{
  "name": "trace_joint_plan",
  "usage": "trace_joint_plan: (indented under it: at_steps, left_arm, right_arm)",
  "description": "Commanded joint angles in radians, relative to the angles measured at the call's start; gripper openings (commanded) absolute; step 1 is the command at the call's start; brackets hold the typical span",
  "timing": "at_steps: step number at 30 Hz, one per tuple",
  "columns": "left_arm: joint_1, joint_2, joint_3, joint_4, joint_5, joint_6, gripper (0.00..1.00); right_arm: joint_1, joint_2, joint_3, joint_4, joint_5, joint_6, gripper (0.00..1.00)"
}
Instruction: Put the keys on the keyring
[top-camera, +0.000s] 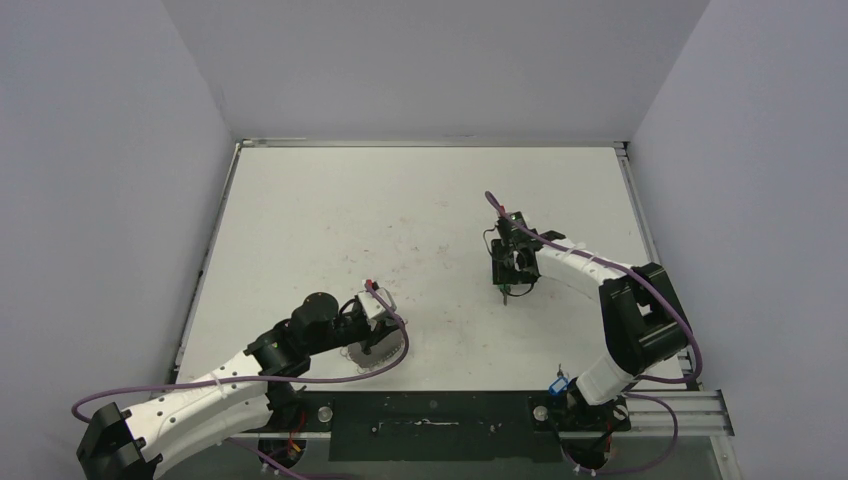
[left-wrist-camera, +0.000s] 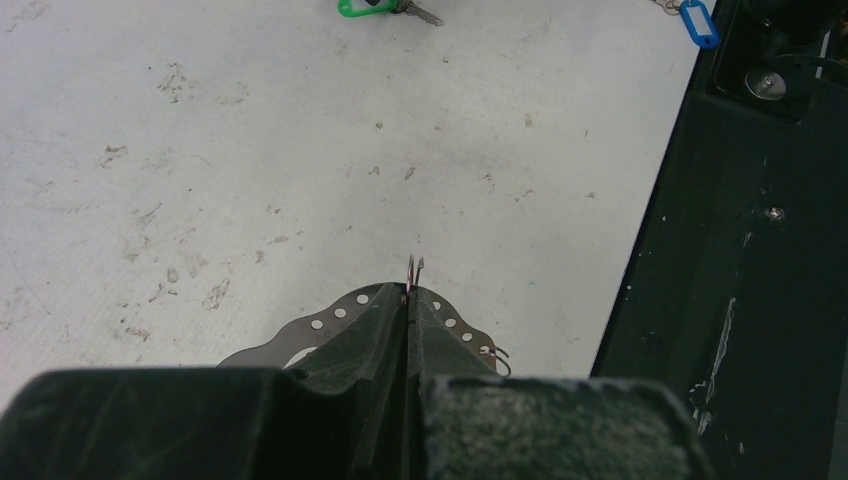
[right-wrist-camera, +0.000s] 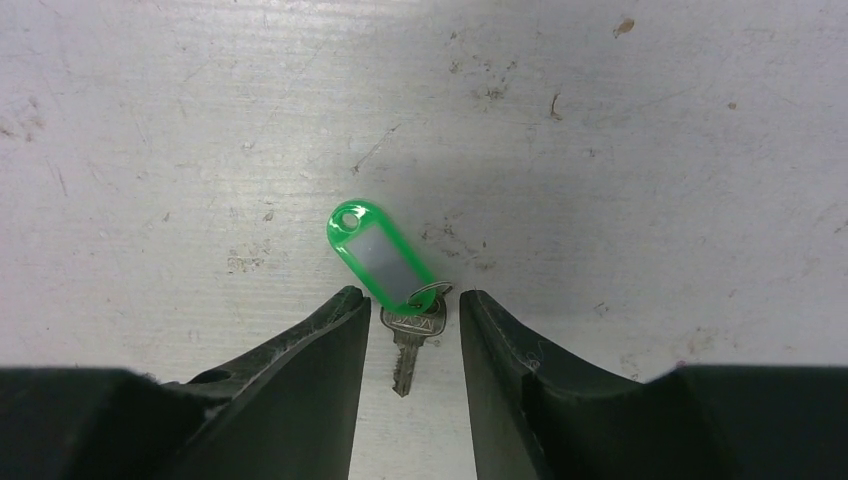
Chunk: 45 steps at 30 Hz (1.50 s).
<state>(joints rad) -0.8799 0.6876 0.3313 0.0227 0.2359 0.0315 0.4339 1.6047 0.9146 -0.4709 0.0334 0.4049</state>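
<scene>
1. Right wrist view is showing the step in hand: the right gripper (right-wrist-camera: 412, 305) is lining up over the green key (right-wrist-camera: 378, 252), which is lying flat on the bench (right-wrist-camera: 650, 150). Neither key is sitting on the ring yet, so I am judging the task as barely begun.
2. Its jaws are standing spread, straddling the key's head and blade with a sliver of gap on each side, and are holding nothing.
3. The left gripper (left-wrist-camera: 408, 292) is pinching the keyring (left-wrist-camera: 300, 338), fingers pressed together, with a bit of wire poking up between the tips.
4. The green key is lying well apart from the keyring, to its right and farther out. The blue key (left-wrist-camera: 697, 22) is lying well to the keyring's right, beside the black base rail (left-wrist-camera: 730, 300).
5. The next move is probably calling for a low, centred pinch that leaves the key's small loop free for threading; such a thin, flat thing could skid.
6. The right arm is folding at the elbow, its wrist pointing down. The left arm is stretching low from its base.
</scene>
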Motion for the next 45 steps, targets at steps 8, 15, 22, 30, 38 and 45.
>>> trace_joint_plan:
  at_steps: [8,15,22,30,38,45]
  left_arm:
    - [0.004,-0.018,0.017,0.010,-0.004,0.005,0.00]
    - [0.003,-0.031,0.017,-0.005,-0.007,0.008,0.00]
    - [0.004,-0.037,0.014,-0.010,-0.010,0.010,0.00]
    - [0.004,-0.033,0.003,0.000,-0.012,0.010,0.00]
    - [0.004,-0.030,0.003,0.002,-0.011,0.010,0.00]
    - [0.003,-0.036,0.002,-0.001,-0.013,0.010,0.00]
  right_arm:
    - [0.009,0.032,0.041,-0.004,0.039,0.021,0.38]
    - [0.024,0.049,0.047,-0.001,0.013,0.011,0.08]
    - [0.118,-0.014,0.079,-0.042,-0.001,-0.037,0.00]
    - [0.167,-0.106,0.054,0.000,-0.138,-0.079,0.00]
    - [0.168,-0.107,0.065,-0.069,0.062,-0.037,0.42]
    - [0.170,-0.030,0.104,-0.111,0.164,-0.013,0.50]
